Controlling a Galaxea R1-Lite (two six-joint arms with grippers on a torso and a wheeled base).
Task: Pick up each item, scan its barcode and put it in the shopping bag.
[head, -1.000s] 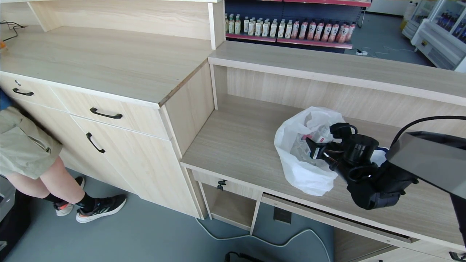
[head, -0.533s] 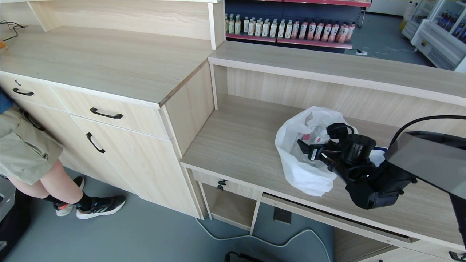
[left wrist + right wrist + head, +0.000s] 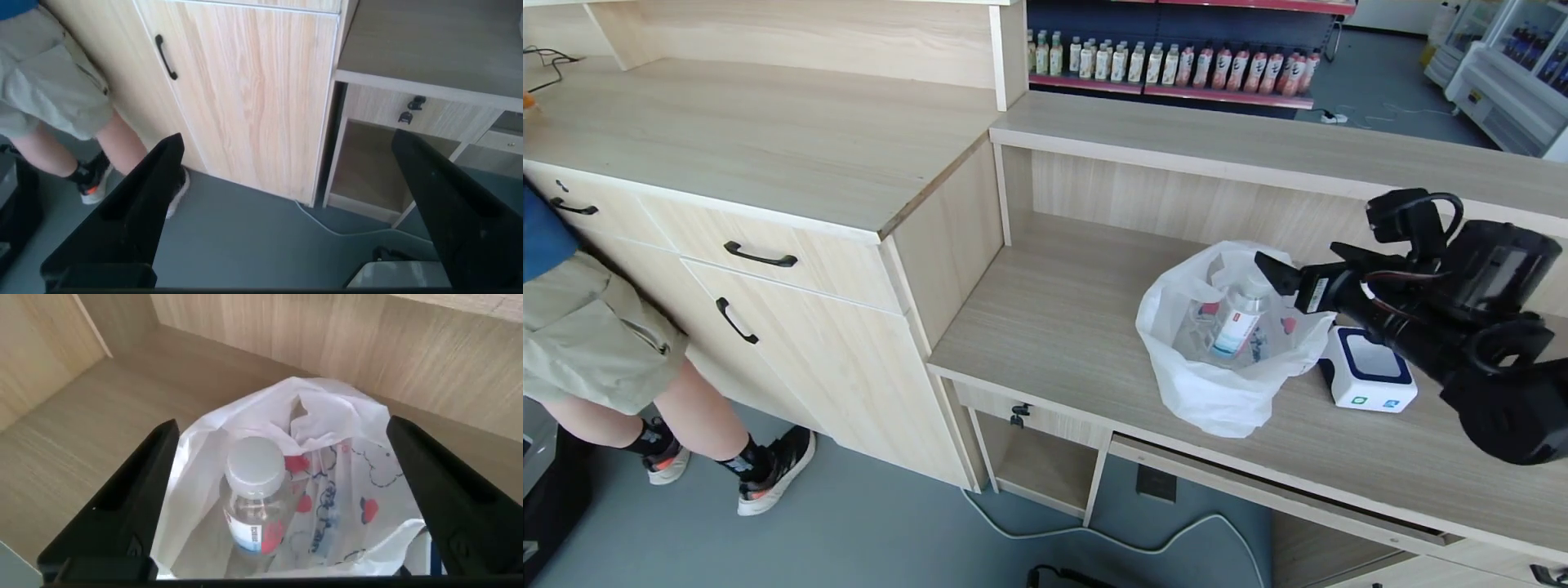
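Note:
A white plastic shopping bag (image 3: pixel 1217 392) stands open on the lower counter (image 3: pixel 1062 310). Inside it lies a clear bottle (image 3: pixel 1235 320) with a white cap and a red and blue label, beside other packets. My right gripper (image 3: pixel 1298 263) hangs open above the bag's right rim, holding nothing. In the right wrist view the bottle (image 3: pixel 256 498) sits in the bag (image 3: pixel 343 416) below the gripper's (image 3: pixel 284 429) wide-spread fingers. My left gripper (image 3: pixel 288 139) is open over the floor beside the cabinet door.
A small white and blue scanner (image 3: pixel 1368 377) sits on the counter right of the bag. A higher counter with drawers (image 3: pixel 760 257) stands to the left, where a person's legs (image 3: pixel 645 408) are. A raised ledge (image 3: pixel 1258 147) backs the lower counter.
My right gripper has lifted out of the bag and drawn back to the right, leaving the bottle inside. The scanner it hid now shows. The person at the left has stepped closer.

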